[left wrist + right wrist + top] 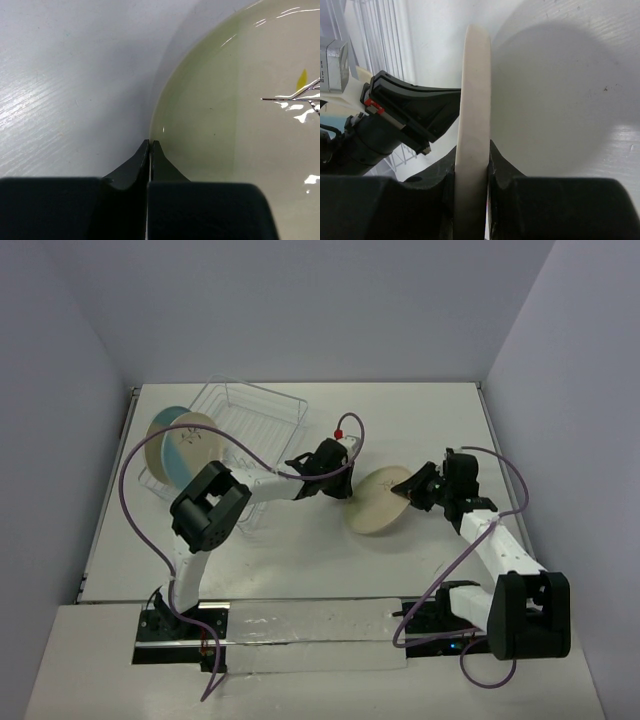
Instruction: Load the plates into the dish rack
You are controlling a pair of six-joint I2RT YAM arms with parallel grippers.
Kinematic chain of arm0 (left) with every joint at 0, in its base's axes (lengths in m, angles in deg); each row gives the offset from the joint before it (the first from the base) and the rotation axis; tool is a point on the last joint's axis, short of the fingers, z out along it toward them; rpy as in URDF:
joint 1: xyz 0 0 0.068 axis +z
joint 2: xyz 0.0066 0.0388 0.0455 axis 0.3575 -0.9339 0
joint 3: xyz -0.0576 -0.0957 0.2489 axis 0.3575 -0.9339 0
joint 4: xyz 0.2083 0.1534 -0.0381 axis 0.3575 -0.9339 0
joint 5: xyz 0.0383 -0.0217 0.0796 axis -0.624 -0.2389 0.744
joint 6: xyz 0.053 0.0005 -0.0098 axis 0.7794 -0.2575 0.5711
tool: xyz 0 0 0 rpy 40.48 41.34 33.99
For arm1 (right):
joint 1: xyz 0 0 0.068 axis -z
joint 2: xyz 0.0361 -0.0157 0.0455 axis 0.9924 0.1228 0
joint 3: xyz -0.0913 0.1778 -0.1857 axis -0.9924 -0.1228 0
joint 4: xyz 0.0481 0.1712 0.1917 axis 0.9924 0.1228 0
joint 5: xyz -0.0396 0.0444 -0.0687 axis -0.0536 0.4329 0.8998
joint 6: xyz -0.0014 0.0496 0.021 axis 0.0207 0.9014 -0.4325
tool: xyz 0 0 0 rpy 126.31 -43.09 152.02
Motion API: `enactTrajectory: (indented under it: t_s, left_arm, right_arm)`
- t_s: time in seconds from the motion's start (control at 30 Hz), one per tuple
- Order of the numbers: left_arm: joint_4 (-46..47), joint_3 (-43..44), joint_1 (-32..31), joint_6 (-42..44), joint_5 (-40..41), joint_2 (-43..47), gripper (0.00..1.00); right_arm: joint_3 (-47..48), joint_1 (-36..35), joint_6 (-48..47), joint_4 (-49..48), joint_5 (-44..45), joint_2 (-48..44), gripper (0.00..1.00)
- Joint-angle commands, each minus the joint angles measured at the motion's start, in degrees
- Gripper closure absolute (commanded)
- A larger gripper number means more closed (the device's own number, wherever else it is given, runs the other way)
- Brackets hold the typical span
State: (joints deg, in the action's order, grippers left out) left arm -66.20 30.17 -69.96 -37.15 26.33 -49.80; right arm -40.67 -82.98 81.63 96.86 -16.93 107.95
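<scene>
two plates (183, 445) sit in dish rack (268, 412); third plate (376, 505) clamped by right end effector (418, 487), left end effector (345, 483) closed empty.

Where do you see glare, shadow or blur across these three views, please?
Left wrist: white glints on the glossy plate, strongest around its twig drawing; the shut jaws at the bottom are near-black. Right wrist: the plate, edge-on in the jaws, throws a big round soft shadow on the table; the rack behind looks pale and blurred. Top view: even light, no strong glare.
</scene>
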Motion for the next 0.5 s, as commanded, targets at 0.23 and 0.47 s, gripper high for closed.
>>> enactTrajectory:
  t_s: [0.23,0.47]
  left_arm:
    - [-10.2,6.5,1.7,5.1,-6.4,11.3,0.83]
    - [-8.2,7.3,4.2,9.7,-5.6,25.3,0.11]
  right_arm:
    - [7.3,-1.2,0.0,-2.8,8.5,-10.8,1.0]
    - [12.9,-1.1,-4.0,-1.6,13.4,-16.3,1.0]
